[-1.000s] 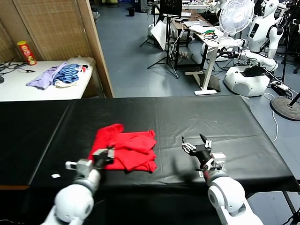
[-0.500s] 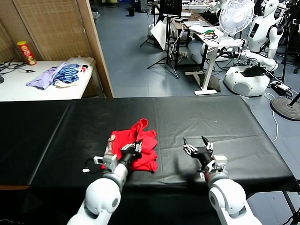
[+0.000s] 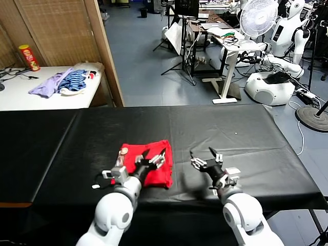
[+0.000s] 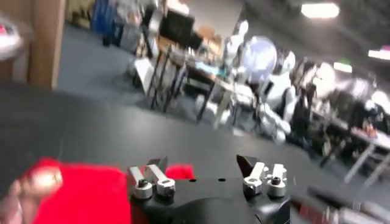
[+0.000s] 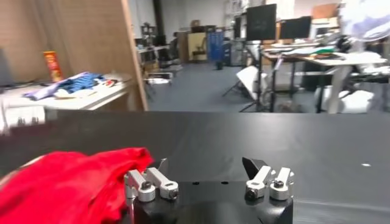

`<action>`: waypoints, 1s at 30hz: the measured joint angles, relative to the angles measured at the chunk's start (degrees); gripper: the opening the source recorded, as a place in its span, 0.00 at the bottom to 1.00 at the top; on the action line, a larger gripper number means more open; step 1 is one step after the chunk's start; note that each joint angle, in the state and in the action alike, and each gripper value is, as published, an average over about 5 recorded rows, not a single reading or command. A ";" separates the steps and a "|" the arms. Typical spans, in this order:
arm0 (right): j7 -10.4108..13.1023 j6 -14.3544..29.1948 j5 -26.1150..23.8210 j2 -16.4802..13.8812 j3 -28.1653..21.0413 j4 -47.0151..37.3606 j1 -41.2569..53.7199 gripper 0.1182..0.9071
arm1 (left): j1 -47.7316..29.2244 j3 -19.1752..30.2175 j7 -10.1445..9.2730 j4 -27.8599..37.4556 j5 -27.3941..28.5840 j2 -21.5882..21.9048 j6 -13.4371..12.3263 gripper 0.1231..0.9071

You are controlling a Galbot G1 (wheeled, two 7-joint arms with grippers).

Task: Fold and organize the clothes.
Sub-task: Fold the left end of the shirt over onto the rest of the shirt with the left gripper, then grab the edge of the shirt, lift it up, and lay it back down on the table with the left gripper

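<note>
A: Where does the red T-shirt lie?

B: On the black table, left of centre and toward the near edge, folded into a compact, roughly square bundle. A brownish print patch shows at its left corner.

A: Left gripper?

B: Over the right part of the bundle, fingers spread wide, nothing between them. From the head view I cannot tell if the tips touch the cloth. The left wrist view shows both fingers apart with red fabric under and beside the gripper.

A: Right gripper?

B: Just right of the shirt, over bare black cloth, jaws wide apart and empty. Near the table's front edge.

A: Open room?

B: Bare black surface to the far side of the shirt, and a broad stretch to the right out to the table's right edge. To the left the cover runs on, with a seam line. Little margin on the near side.

A: What does one view give that the others lack?

B: The right wrist view, from behind its gripper, shows the bundle rumpled, with a raised fold. That view and the head view both show the white side table far left with a lilac and blue-striped pile and a red can.
</note>
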 joint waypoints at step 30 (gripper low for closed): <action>3.50 4.43 6.56 4.08 -4.92 -3.02 4.26 0.86 | 6.40 -17.85 3.48 6.77 -17.67 3.23 -2.34 0.86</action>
